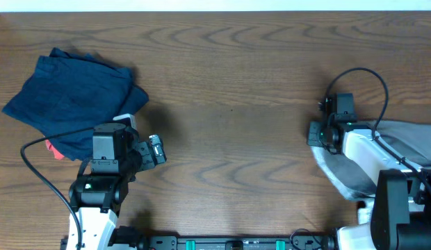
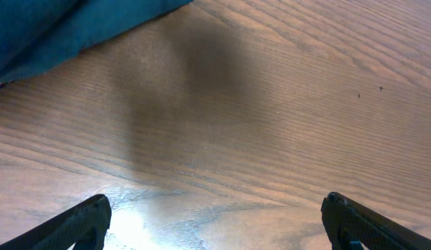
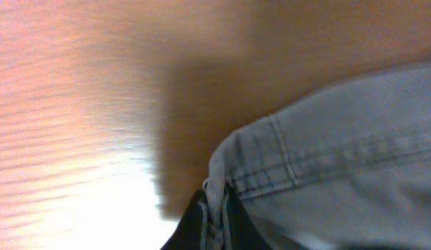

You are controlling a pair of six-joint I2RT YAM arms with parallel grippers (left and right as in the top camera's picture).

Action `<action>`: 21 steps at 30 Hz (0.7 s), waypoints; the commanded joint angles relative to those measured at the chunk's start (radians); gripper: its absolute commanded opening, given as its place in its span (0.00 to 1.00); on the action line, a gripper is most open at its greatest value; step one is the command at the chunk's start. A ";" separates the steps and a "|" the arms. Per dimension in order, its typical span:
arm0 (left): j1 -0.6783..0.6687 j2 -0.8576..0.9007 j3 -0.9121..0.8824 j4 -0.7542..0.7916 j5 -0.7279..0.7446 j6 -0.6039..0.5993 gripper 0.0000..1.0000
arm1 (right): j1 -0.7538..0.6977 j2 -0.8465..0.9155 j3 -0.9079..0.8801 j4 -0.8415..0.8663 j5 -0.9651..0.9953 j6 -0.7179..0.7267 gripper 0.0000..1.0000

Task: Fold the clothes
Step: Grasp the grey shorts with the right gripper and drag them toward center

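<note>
The grey shorts [image 1: 410, 135] lie at the right edge of the table [image 1: 229, 90], partly beneath the right arm. The right gripper [image 1: 316, 135] is clamped on their stitched edge; in the right wrist view, a fold of the hem sits pinched between its dark fingers [image 3: 194, 226]. The left gripper [image 1: 156, 149] is spread wide, holds nothing, and hangs above bare wood. It is just beside the dark navy garment [image 1: 69, 97]. A red-orange scrap [image 1: 54, 149] shows at that garment's lower edge.

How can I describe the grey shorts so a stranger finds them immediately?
On the wooden table, look at the right edge. The shorts lie there, pinched in the jaws of the right gripper. They are pale grey with stitched seams; the garment far left is navy.
</note>
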 commanded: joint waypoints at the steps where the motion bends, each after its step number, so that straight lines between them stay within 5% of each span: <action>1: 0.002 0.000 0.019 0.008 -0.001 -0.005 0.98 | 0.064 0.019 0.002 0.082 -0.371 -0.102 0.01; 6: 0.002 0.000 0.019 0.016 -0.001 -0.005 0.98 | 0.202 0.019 0.002 0.344 -0.568 -0.088 0.01; 15: 0.001 0.000 0.019 0.102 0.000 -0.006 0.98 | 0.372 0.019 0.010 0.963 -0.412 0.224 0.16; 16: 0.001 0.000 0.019 0.109 0.000 -0.006 0.98 | 0.371 0.019 0.015 0.961 -0.412 0.226 0.30; 18: 0.001 0.000 0.019 0.113 0.000 -0.006 0.98 | 0.361 0.019 0.020 0.921 -0.409 0.225 0.99; 21: 0.001 0.000 0.019 0.111 0.000 -0.006 0.98 | 0.328 0.019 0.020 0.769 -0.383 0.201 0.99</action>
